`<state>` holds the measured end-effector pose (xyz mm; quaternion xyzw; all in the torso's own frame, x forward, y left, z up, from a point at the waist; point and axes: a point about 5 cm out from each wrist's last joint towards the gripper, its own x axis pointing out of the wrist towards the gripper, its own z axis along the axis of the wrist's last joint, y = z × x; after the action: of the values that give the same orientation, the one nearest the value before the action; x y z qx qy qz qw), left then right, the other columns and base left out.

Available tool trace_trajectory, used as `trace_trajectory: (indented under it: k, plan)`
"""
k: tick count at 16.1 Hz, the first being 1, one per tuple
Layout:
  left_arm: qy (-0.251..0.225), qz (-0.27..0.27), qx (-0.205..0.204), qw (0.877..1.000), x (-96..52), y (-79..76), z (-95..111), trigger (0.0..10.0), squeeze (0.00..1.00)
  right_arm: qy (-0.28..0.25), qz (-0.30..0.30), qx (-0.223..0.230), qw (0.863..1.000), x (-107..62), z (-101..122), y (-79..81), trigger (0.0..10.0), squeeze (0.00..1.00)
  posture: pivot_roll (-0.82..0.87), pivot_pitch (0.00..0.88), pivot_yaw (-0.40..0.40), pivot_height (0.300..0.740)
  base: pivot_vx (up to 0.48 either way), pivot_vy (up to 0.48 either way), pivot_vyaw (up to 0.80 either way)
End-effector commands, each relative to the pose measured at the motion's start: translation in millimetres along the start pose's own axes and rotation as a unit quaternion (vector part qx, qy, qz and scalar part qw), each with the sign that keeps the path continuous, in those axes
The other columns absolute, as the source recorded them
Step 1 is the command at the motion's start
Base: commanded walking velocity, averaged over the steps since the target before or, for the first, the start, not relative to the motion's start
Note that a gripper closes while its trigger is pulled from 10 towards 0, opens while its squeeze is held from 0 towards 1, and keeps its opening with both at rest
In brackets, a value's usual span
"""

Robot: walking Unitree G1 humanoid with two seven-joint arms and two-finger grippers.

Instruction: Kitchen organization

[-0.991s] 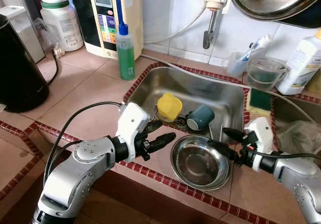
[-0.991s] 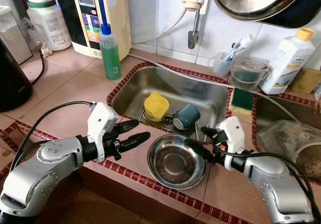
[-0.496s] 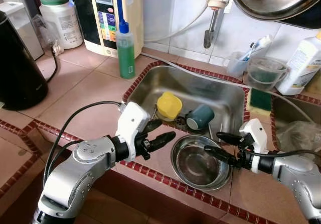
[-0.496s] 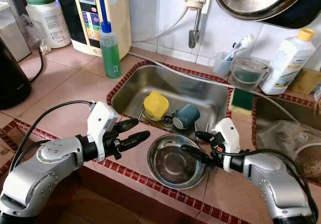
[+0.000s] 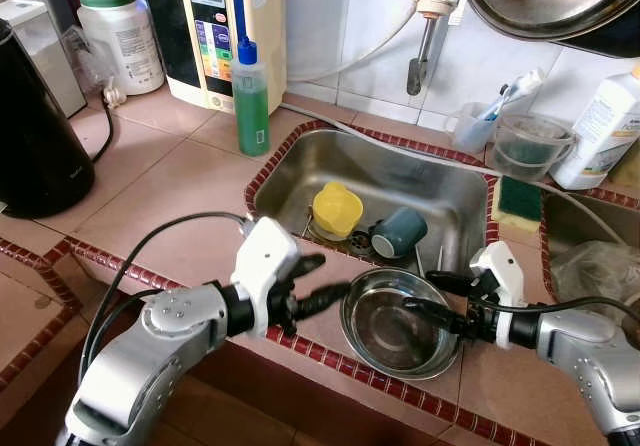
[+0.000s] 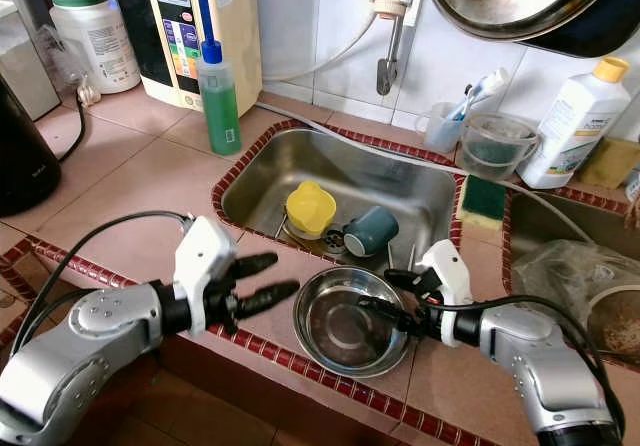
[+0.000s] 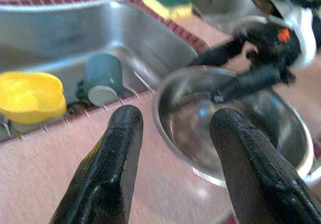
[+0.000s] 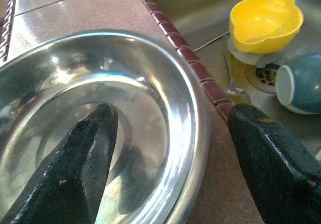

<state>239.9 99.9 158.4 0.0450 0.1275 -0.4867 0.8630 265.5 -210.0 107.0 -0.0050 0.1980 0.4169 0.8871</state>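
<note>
Your right claw (image 5: 425, 294) is spread wide astride the far rim of the steel bowl (image 5: 395, 328) on the worktop (image 5: 160, 201). Your left claw (image 5: 318, 278), also wide, hovers beside it. Beyond, the sink (image 5: 440, 196) holds a yellow cup (image 5: 337, 211) and teal mug (image 5: 398, 234).

A home kitchen: tiled counter (image 5: 160, 181) with steel sink (image 5: 420, 181), wall tap (image 5: 425, 26), dish soap bottle (image 5: 250, 96) and sponge (image 5: 517, 201).

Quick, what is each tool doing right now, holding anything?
Left tool: open, holding nothing, beside the steel bowl.
Right tool: open, astride the bowl's rim, one finger inside, not yet closed.
</note>
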Motion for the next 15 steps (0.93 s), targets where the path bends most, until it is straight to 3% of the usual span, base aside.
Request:
trace_trajectory:
  k: [1, 2, 5, 6, 7, 15]
  plan:
    - [0.002, -0.009, 0.015, 1.000, 0.4, -3.7, 1, 10.0, 0.00, 0.006, 0.012, -0.001, 1.000, 0.6, 1, 0.1, 10.0, 0.00, -0.07, 0.023, -0.050, 0.732, 0.000, 0.000, 0.00]
    - [0.003, -0.007, 0.014, 1.000, 0.4, -3.2, 0, 10.0, 0.00, 0.006, 0.014, 0.000, 1.000, 0.8, 0, 0.4, 10.0, 0.00, -0.07, 0.023, -0.050, 0.732, 0.000, 0.000, 0.00]
    - [0.010, -0.013, 0.022, 1.000, -0.5, -3.8, -1, 10.0, 0.00, 0.015, 0.027, 0.012, 0.999, 1.0, -1, 2.2, 6.9, 0.00, -0.07, 0.017, -0.054, 0.732, 0.000, 0.000, 0.00]
    - [0.011, -0.012, 0.020, 1.000, -1.2, -2.9, -2, 10.0, 0.00, 0.019, 0.036, 0.019, 0.999, 0.0, -2, 3.3, 2.7, 0.00, -0.07, 0.016, -0.058, 0.732, 0.000, 0.000, 0.00]
    - [0.011, -0.009, 0.021, 1.000, -1.8, -0.8, -2, 10.0, 0.00, 0.021, 0.041, 0.021, 0.999, -1.0, -3, 3.6, 0.0, 0.00, -0.07, 0.014, -0.062, 0.732, 0.000, 0.000, 0.00]
    - [0.012, 0.000, 0.025, 1.000, -6.1, 1.9, -3, 10.0, 0.00, 0.022, 0.050, 0.033, 0.998, -8.8, 0, 0.4, 0.0, 0.00, -0.06, 0.004, -0.084, 0.732, 0.000, 0.000, 0.00]
